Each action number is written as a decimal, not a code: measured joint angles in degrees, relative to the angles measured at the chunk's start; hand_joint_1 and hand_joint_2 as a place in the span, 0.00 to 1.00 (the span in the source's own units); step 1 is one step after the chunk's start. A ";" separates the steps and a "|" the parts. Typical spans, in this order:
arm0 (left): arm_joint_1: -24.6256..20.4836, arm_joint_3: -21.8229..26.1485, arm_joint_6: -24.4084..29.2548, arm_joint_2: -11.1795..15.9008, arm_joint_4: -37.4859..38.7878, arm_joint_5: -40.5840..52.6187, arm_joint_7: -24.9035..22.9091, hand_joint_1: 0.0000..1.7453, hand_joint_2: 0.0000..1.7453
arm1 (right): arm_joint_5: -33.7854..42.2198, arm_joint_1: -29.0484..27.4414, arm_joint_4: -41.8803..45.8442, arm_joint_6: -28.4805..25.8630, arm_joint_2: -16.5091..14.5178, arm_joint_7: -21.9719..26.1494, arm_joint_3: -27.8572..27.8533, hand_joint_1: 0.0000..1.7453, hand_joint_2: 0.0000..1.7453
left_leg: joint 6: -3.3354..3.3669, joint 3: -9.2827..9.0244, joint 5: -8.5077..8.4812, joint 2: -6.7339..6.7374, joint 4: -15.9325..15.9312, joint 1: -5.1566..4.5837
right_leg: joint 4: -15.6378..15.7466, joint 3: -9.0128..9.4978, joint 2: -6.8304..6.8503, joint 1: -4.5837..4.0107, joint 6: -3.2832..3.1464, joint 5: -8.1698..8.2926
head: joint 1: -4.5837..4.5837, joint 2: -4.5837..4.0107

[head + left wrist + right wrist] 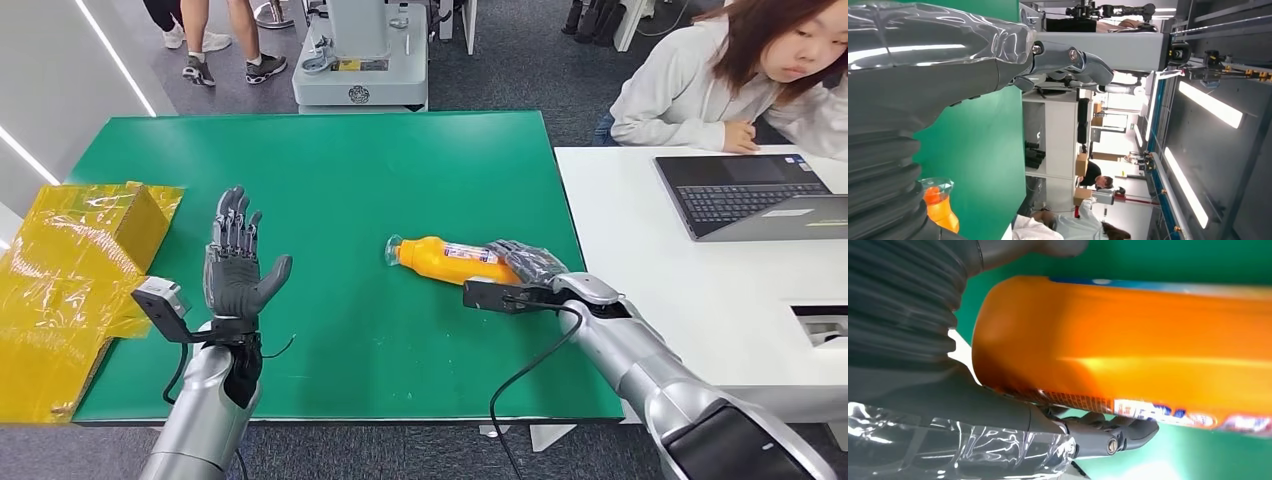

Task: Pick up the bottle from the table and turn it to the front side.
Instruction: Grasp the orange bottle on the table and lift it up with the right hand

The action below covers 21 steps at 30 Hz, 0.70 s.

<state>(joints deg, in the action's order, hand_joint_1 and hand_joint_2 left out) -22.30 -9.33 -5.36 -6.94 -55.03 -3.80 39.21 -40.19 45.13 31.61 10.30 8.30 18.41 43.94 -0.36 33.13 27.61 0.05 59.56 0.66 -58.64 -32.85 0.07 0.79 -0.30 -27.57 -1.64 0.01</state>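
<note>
An orange bottle (445, 258) with a clear-wrapped cap lies on its side on the green table (350, 160), cap pointing to my left. My right hand (525, 265) wraps its base end. In the right wrist view the bottle (1128, 345) sits between the thumb on one side and the dark fingers (1108, 437) curled along the other side by the label. My left hand (235, 265) stands upright over the table's left part, palm showing, fingers spread, holding nothing. In the left wrist view its fingers (1068, 60) are straight, and the bottle's cap end (940, 207) shows beyond the ribbed cover.
A yellow film-wrapped box (80, 270) lies at the table's left edge. A white table (700, 290) adjoins on the right with a laptop (750, 195), and a person (720, 80) sits behind it. A white machine base (360, 60) stands beyond the far edge.
</note>
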 joint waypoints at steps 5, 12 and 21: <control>0.43 0.73 -0.54 0.34 0.17 -1.15 0.00 0.00 1.00 | -2.04 2.59 -1.72 3.57 -0.01 -0.96 2.70 0.89 1.00 | 0.02 0.00 -0.03 0.00 0.00 0.00 | -0.01 0.01 -0.01 0.00 0.01 0.04 | 0.00 -0.01; 1.82 1.48 -0.80 0.76 0.16 -1.86 0.01 0.00 1.00 | -1.90 5.04 -3.15 6.31 0.14 0.38 4.91 1.00 1.00 | 0.01 0.01 -0.05 -0.01 0.00 0.00 | -0.01 0.00 0.01 0.00 0.01 0.05 | 0.00 -0.01; 2.56 2.32 -0.74 1.21 -0.23 -2.47 0.00 0.00 1.00 | 2.83 4.67 -4.18 2.80 0.17 2.31 5.49 1.00 1.00 | 0.01 0.02 -0.05 -0.01 0.00 0.00 | -0.01 -0.02 0.01 0.00 0.01 0.05 | 0.00 -0.01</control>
<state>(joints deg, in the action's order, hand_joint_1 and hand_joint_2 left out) -19.73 -7.02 -6.10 -5.73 -55.27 -6.28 39.21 -37.35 49.80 27.44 13.09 8.47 20.72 49.43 -0.35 33.14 27.56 0.04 59.56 0.67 -58.65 -32.87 0.07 0.78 -0.28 -27.52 -1.64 0.00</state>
